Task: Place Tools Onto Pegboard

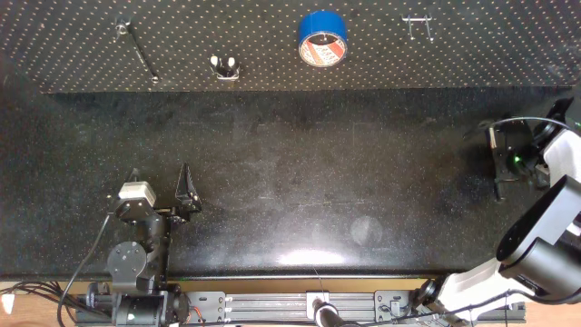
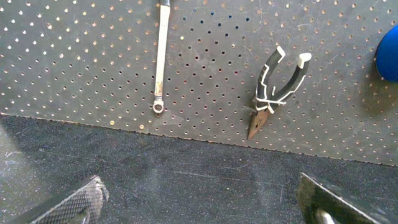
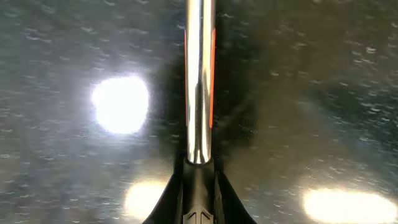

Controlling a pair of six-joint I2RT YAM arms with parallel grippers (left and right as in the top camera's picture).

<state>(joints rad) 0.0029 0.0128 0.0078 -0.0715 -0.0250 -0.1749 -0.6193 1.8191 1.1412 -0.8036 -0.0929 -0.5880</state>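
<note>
On the pegboard (image 1: 508,54) hang a wrench (image 1: 138,50), black-and-white pliers (image 1: 225,66) and a blue tape roll (image 1: 322,38); one hook (image 1: 417,27) is bare. My left gripper (image 1: 163,186) sits low at the table's left, open and holding nothing. Its wrist view faces the wrench (image 2: 160,56), the pliers (image 2: 277,87) and the edge of the tape roll (image 2: 388,53), with my left gripper (image 2: 202,205) wide apart. At the far right, my right gripper (image 1: 504,162) hovers over the mat. In its wrist view my right gripper (image 3: 199,165) is shut on a shiny metal tool shaft (image 3: 199,74) with an orange edge.
A black mat (image 1: 309,182) covers the table between the arms and the pegboard. Lamp glare shows on the mat (image 3: 121,102) beneath the right gripper. Cables and a rail (image 1: 309,304) run along the near edge.
</note>
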